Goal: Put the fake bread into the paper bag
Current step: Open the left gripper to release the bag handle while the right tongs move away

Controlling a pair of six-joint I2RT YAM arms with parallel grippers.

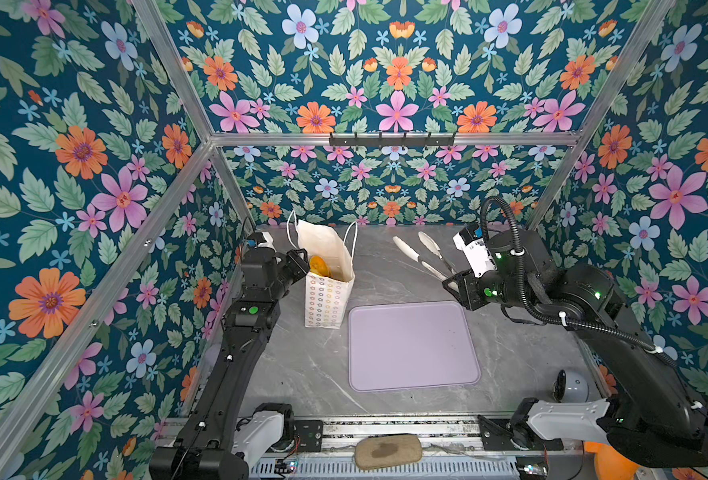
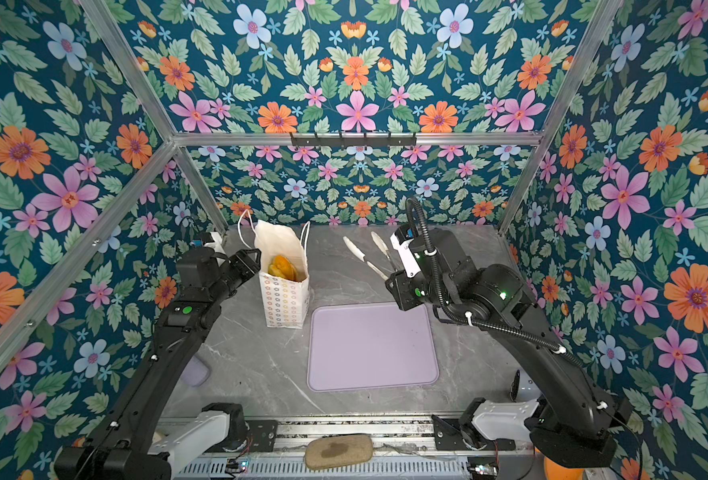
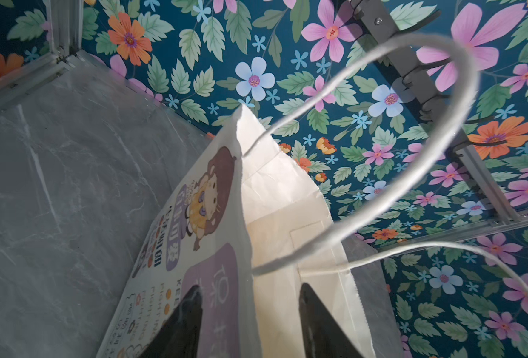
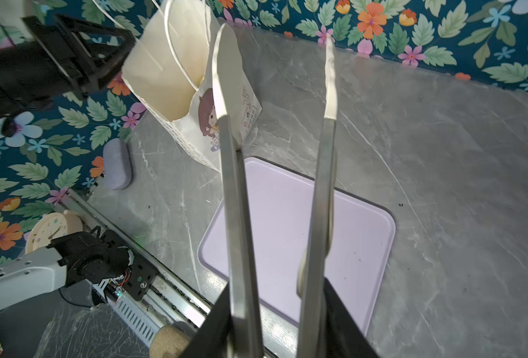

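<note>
Right gripper on tongs (tray nearby)

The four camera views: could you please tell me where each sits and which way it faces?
Top views: high at the front, looking down towards the back wall; they show the left gripper at the paper bag with fake bread inside, and the right gripper holding tongs.
Left wrist: behind its open fingers, which straddle the bag's wall, facing the back wall past a cord handle.
Right wrist: looks along the tongs over the lilac tray; its fingers show.
Shared: top views and right wrist show bag, tray and left gripper.
</note>
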